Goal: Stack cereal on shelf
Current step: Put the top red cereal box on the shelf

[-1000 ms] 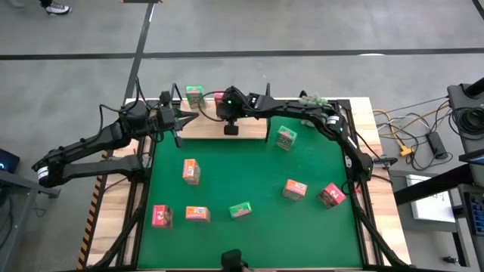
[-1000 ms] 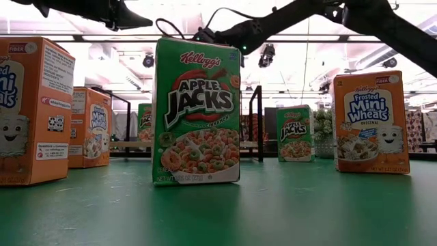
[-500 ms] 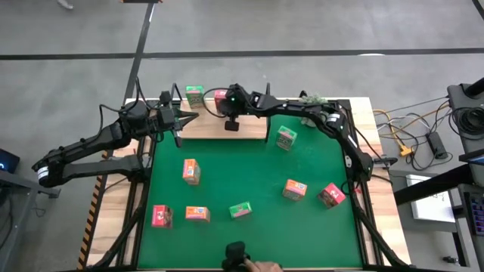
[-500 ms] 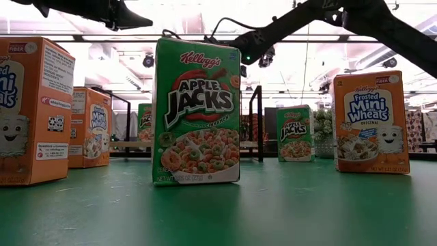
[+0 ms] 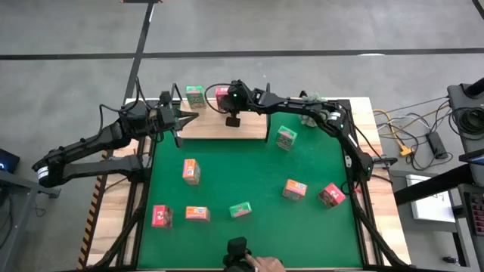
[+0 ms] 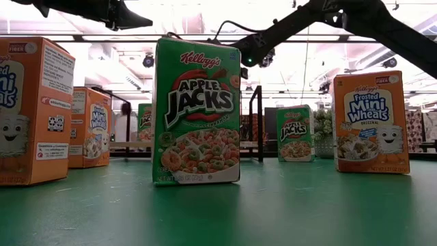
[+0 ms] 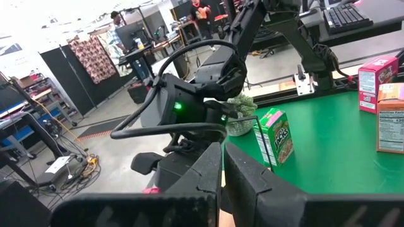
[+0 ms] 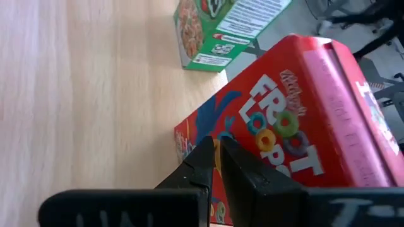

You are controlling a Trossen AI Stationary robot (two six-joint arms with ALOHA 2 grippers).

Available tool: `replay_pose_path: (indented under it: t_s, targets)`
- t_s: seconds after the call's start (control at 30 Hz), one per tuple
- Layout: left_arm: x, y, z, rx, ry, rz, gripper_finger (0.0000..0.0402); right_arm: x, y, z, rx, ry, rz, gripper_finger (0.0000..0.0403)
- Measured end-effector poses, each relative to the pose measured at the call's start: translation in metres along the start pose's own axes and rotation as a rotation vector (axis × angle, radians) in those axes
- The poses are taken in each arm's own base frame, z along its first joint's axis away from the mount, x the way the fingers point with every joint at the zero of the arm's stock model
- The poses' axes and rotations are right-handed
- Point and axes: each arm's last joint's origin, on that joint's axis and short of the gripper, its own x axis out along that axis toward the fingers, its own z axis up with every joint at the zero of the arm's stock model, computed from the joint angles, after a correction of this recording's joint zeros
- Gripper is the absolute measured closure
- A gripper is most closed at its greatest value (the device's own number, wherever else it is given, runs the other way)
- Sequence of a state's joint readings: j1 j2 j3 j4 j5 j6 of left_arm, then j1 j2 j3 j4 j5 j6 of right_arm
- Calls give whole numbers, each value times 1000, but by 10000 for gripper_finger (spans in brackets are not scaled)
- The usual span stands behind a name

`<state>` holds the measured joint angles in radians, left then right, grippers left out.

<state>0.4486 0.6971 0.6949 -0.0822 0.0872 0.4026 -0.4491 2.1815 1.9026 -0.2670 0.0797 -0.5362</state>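
The light wooden shelf [image 5: 215, 127] lies along the table's far edge. On it stand a green cereal box [image 5: 195, 94] and a pink-red one [image 5: 221, 94], side by side. My right gripper [image 5: 233, 103] [image 8: 216, 154] is shut, right in front of the pink-red box [image 8: 297, 132]. My left gripper [image 5: 187, 117] [image 7: 222, 157] is shut and hovers at the shelf's left end, touching nothing. Several more boxes stand on the green mat: orange [image 5: 190, 171], pink-red [image 5: 161, 216], orange [image 5: 197, 214], green [image 5: 240, 210] and green [image 5: 286, 137]. My right gripper has its shut fingertips [image 8: 205, 151] against the printed front of the pink-red box, low on that face [image 8: 237, 135]. It comes slanting down from the table's right side. The box stands upright on the shelf board, next to the green box [image 8: 221, 31].
Also on the mat are an orange box [image 5: 294, 189] and a pink-red box [image 5: 331, 195], near the right side. A small green plant [image 5: 311, 99] sits at the far right corner. A person's hand [image 5: 261, 264] shows at the near edge. The mat's middle [image 5: 242, 170] is bare.
My right gripper has moved toward the table's far edge over the shelf, and the pink-red box in front of it has shifted a little the same way. A person's hand has come into view at the near edge.
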Motion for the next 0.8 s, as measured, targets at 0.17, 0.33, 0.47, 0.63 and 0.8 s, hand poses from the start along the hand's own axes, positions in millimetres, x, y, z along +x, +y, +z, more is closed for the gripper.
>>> replay_pose_path:
  t_s: [0.17,0.33,0.47,0.63,0.8]
  targets:
    - [0,0,0,0,0,0,400,0,0,1,0,-4,-1,385]
    - [0,0,0,0,0,0,400,0,0,1,3,-4,-1,385]
    - [0,0,0,5,0,0,400,0,0,2,20,-18,-9,385]
    - [0,0,0,5,-1,0,400,0,0,2,31,-22,-11,385]
    - [0,0,1,5,-6,2,400,1,-1,4,34,-43,-23,385]
